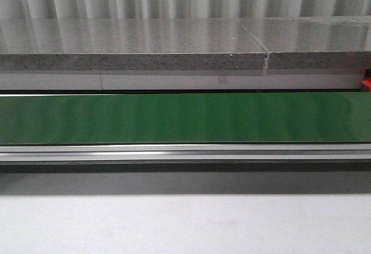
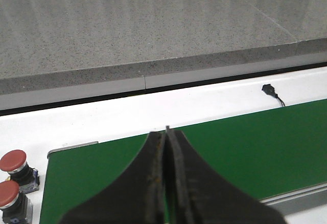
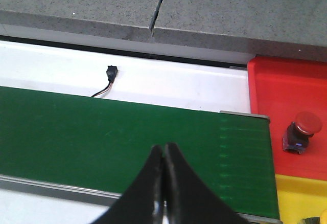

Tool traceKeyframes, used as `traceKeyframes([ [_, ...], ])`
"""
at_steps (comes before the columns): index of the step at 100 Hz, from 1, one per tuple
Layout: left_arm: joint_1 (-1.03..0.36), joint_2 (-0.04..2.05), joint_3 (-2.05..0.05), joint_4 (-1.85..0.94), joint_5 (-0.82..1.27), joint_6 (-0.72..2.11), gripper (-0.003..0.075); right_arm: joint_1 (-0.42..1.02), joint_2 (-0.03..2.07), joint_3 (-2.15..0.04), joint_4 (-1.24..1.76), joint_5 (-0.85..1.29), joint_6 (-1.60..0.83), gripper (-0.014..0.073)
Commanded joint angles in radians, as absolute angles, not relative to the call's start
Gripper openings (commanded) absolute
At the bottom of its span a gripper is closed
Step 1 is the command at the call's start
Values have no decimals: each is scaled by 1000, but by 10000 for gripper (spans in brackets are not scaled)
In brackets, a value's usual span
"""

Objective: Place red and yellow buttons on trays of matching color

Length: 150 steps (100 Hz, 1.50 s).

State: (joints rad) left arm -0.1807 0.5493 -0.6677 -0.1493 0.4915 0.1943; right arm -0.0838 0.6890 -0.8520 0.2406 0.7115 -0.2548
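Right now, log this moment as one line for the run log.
belt: bare | left end effector: shut, empty | right end effector: shut, empty | red tray: one red button | two red buttons at belt's other end

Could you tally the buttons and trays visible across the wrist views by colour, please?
Red buttons: 3, two beside the belt's end in the left wrist view, one on the red tray
Yellow buttons: 0 clearly visible
Red tray: 1
Yellow tray: 1, only partly in view
Total: 5

Three views over one green belt (image 1: 185, 118)
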Motion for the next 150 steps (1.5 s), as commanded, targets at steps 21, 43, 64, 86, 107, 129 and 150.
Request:
traceKeyframes([
  [21,-86,590,-702,-145,331,57,-21,-84,685,-877,248,645,-261,-70],
  [43,124,743,-860,-134,480,57,-21,-84,685,-877,248,645,-261,-70],
  [64,163,941,-1048,-90,564,57,-21,-84,685,-877,248,645,-261,-70],
  [86,167,1125,-1189,-17,669,57,-21,-84,685,-877,248,645,-261,-70],
  [107,167,1211,-1207,37,698,57,-17,-84,685,-877,248,645,-261,-70],
  [129,167,1269,-1207,81,825,57,305,-84,685,-877,248,645,-261,-70],
  [150,167,1270,-1207,76,853,19,604,-84,685,-877,248,645,-261,-70],
])
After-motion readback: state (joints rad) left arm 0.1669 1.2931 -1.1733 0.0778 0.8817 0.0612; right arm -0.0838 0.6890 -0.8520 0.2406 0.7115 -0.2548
